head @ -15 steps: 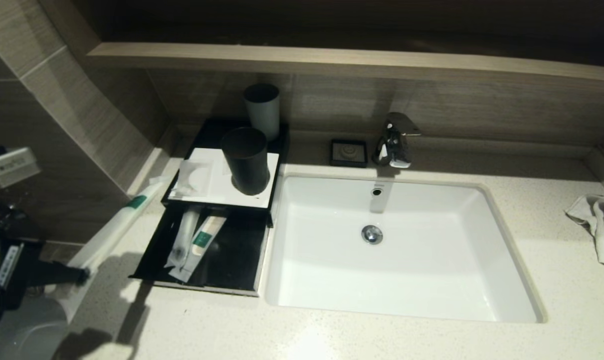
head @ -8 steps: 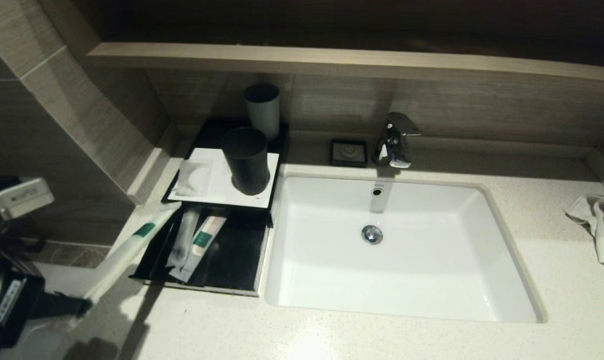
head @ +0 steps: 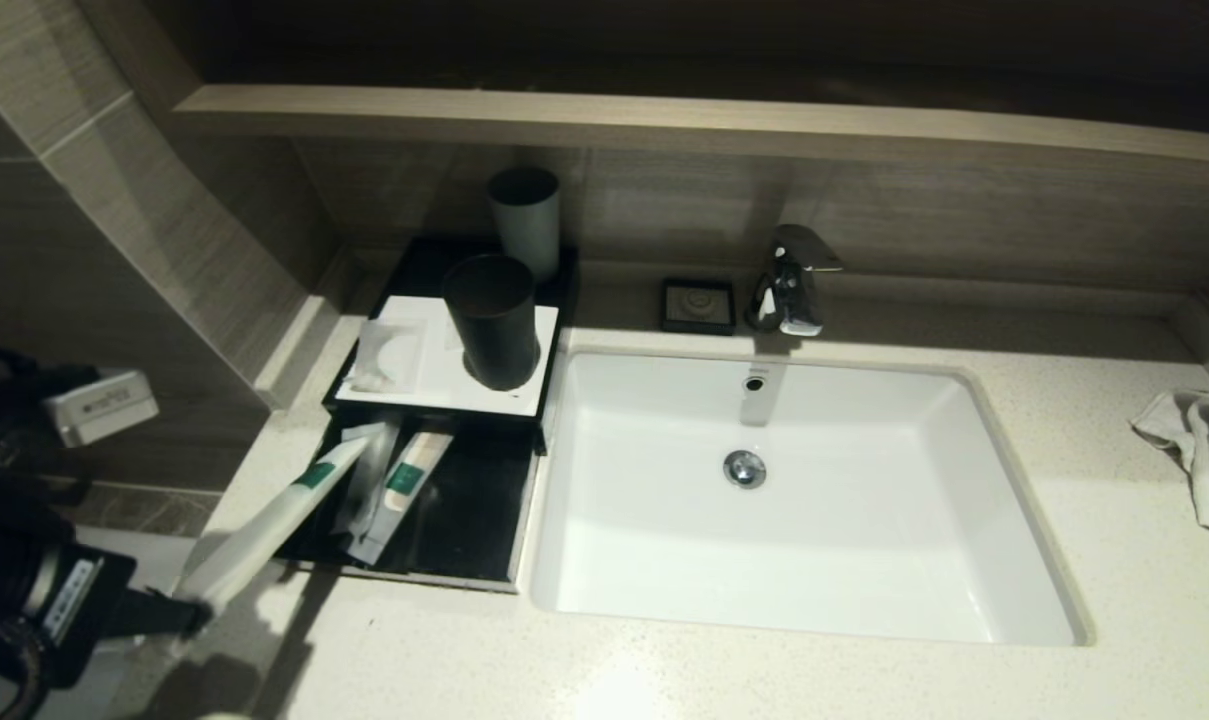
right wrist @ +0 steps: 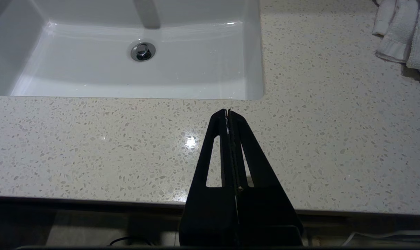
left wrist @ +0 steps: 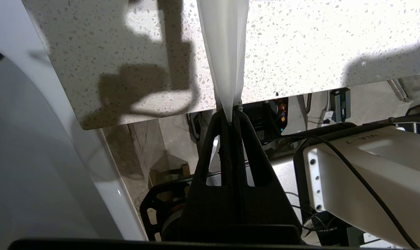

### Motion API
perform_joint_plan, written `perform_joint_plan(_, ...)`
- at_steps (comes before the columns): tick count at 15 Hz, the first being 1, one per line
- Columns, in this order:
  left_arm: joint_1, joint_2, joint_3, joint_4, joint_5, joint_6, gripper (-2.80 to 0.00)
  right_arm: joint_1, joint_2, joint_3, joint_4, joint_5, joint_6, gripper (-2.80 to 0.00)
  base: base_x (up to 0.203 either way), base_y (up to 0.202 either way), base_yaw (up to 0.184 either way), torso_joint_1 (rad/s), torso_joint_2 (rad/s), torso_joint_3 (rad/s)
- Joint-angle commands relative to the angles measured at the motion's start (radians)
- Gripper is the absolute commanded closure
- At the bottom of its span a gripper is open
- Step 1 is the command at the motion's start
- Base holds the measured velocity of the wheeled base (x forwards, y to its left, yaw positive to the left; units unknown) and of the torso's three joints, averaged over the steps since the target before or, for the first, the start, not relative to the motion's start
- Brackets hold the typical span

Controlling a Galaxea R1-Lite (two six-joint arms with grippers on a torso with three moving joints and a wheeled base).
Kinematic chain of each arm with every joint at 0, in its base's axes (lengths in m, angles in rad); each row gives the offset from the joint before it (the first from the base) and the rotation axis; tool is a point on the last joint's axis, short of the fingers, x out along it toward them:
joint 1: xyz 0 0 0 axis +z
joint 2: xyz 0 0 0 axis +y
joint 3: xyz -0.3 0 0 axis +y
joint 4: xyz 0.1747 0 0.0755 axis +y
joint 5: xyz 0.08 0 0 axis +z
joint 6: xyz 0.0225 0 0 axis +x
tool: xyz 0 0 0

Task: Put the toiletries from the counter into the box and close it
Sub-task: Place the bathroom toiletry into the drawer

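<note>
My left gripper (head: 199, 612) is shut on the near end of a long white packet with a green label (head: 309, 480), at the counter's front left. The packet slants up, its far end over the left side of the open black drawer (head: 464, 520). In the left wrist view the gripper (left wrist: 231, 111) pinches the packet (left wrist: 223, 52). Two more long packets, a clear one (head: 369, 485) and a green-labelled one (head: 409, 475), lie in the drawer. A small squarish packet (head: 389, 355) lies on the box's white top (head: 429, 378). My right gripper (right wrist: 228, 111) is shut and empty over the counter's front edge.
A dark cup (head: 491, 320) stands on the box top, a grey cup (head: 526, 220) behind it. The white sink (head: 864, 520) is right of the box, with a faucet (head: 789, 290) and a small black dish (head: 698, 303) behind. A towel (head: 1204, 450) lies at far right.
My left gripper has moved right and toward the front with the packet. The packet's far end swung from beside the wall to over the open drawer.
</note>
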State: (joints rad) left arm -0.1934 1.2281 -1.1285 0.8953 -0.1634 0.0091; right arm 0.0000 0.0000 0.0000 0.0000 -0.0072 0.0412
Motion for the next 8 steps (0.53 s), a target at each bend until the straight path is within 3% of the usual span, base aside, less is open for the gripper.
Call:
perform_joint_plan(1, 0.0, 0.024, -0.001, 0.005, -0.001, 0.0, 0.0, 0.0, 0.0, 0.0, 0.0, 0.0, 0.0, 0.0, 0.0, 0.0, 0.0, 0.0, 0.0, 0.0)
perform_joint_plan(8, 0.001, 0.084, -0.01, -0.034, -0.003, -0.006, 0.0, 0.0, 0.0, 0.0, 0.0, 0.0, 0.0, 0.0, 0.0, 0.0, 0.0, 0.0, 0.0, 0.0)
